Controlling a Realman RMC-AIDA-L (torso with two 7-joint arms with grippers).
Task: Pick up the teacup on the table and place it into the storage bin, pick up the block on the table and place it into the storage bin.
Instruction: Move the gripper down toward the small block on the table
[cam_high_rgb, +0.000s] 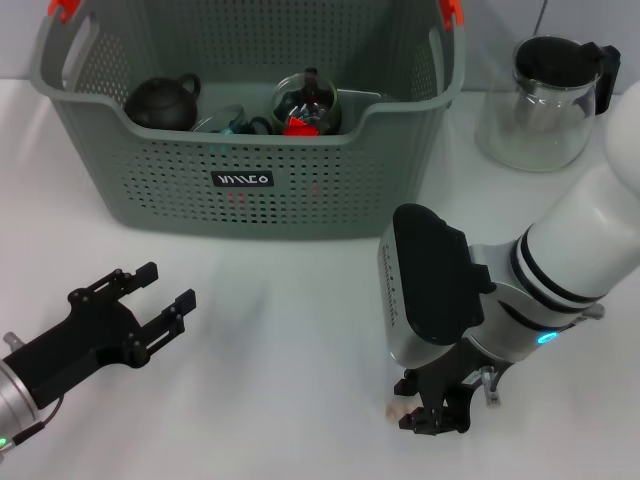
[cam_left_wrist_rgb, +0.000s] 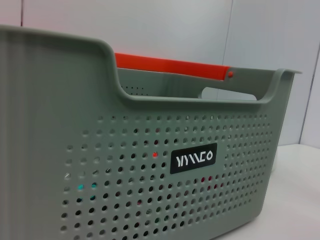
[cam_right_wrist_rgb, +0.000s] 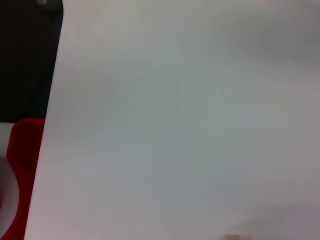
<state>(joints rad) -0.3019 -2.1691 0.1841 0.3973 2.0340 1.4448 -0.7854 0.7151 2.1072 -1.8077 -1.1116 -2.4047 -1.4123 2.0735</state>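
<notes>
Hovering right tool (cam_high_rgb: 437, 415) over table (cam_high_rgb: 280, 350)

Glass jug (cam_high_rgb: 545, 100): clear body, black lid and black handle, standing upright on the table (cam_high_rgb: 290, 330). It is well ahead of the right gripper (cam_high_rgb: 435, 415) and slightly to its right, well apart from it.

Black teapot (cam_high_rgb: 162, 102): round, dark and matte, with its lid on. It is well ahead of the left gripper (cam_high_rgb: 168, 285).

Table: white and plain. It lies under both grippers, close beneath the right one.
</notes>
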